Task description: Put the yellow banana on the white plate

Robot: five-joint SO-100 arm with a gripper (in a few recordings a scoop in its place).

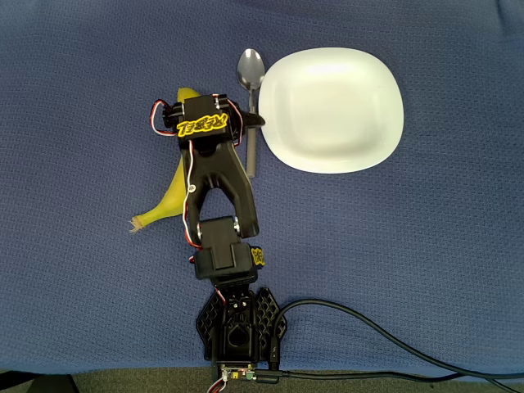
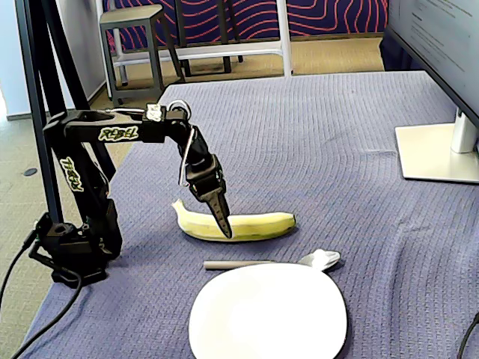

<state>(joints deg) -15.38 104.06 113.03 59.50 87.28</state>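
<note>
The black arm rose from its base at the near edge of the table, its upper link running level and the wrist bent steeply down, so that the black two-finger pincer (image 2: 224, 221) pointed at the middle of the curved, unpeeled yellow banana (image 2: 247, 224). In the fixed view the fingertips overlapped the fruit; I could not tell whether they touched it, nor whether the fingers were parted or together.

The banana lay flat on the cloth, behind the grey metal spoon (image 2: 273, 262) and the glossy white rounded-square plate (image 2: 268, 314), apart from both. The spoon lay between banana and plate, just beside the plate's rim.

In the overhead view the wrist housing covered the banana's middle, leaving its stem end (image 1: 151, 214) and a bit of the far end showing, and one pincer tip showed to the housing's right, across the spoon's handle; the spoon (image 1: 250, 90) lay along the plate's (image 1: 332, 110) left edge.

A dark blue woven cloth (image 2: 337, 149) covered the table. The fixed view alone showed a monitor stand (image 2: 438, 153) at the right, a grey stool (image 2: 135, 37) and a tan floor beyond.
</note>
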